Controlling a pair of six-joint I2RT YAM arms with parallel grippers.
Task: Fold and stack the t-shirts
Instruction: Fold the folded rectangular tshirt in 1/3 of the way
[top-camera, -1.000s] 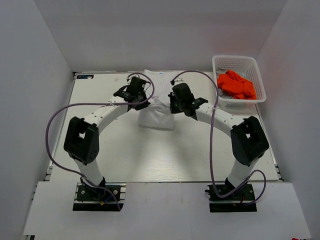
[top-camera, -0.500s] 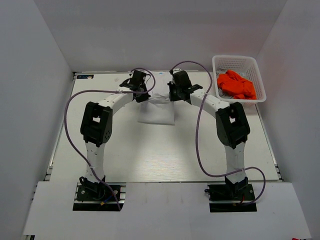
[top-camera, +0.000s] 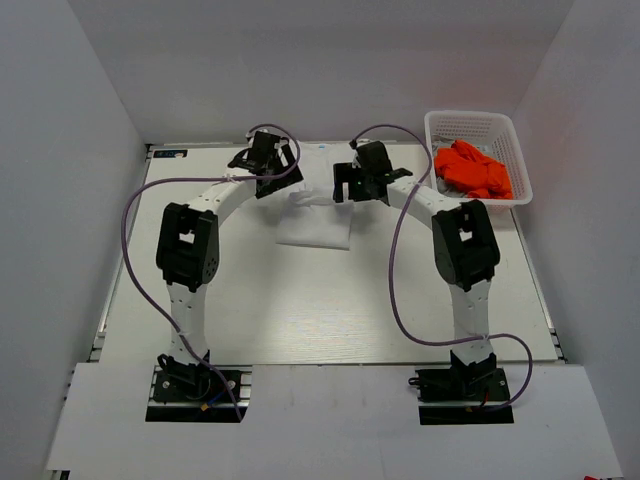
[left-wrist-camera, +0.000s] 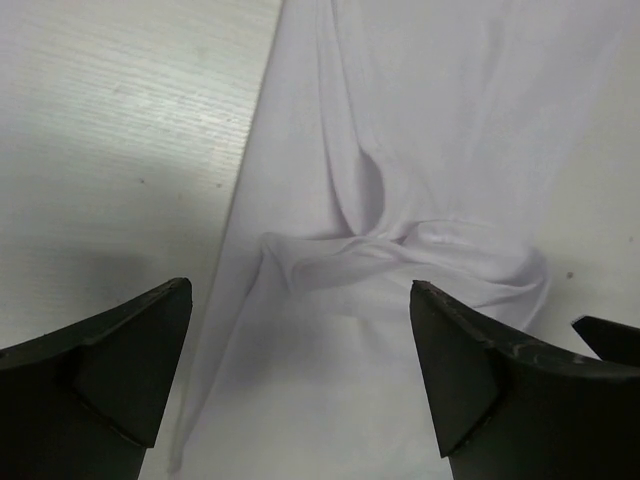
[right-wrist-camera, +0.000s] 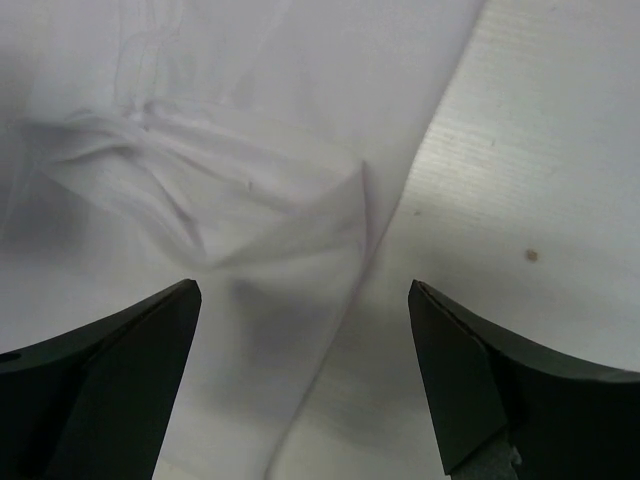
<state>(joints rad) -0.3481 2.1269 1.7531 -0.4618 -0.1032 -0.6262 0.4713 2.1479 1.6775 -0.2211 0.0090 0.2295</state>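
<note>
- The left gripper (left-wrist-camera: 300, 300) is hanging with its jaws spread wide, gripping nothing. The white t-shirt (left-wrist-camera: 420, 110) is lying flat on the table (top-camera: 300, 300) directly beneath it, with one side edge of the cloth running just inside one finger.
- The right gripper (right-wrist-camera: 303, 300) is likewise gaping and empty. The same shirt is lying below it, and the opposite side edge is passing between its fingers, so that bare tabletop is showing under the other finger.
- The two grippers are sitting side by side, each over its own edge of the shirt. I judge this is so the cloth can be taken evenly from both sides and folded square.
- A bunched ridge of cloth (left-wrist-camera: 400, 250) is crossing the shirt just below both grippers. It probably needs smoothing or re-pinching before the fold is lying neat.
- The orange t-shirt (top-camera: 472, 170) is lying crumpled in the white lattice basket (top-camera: 470, 117), well off to the right gripper's outer side. It appears the white shirt is being dealt with first, and no stack is forming yet.
</note>
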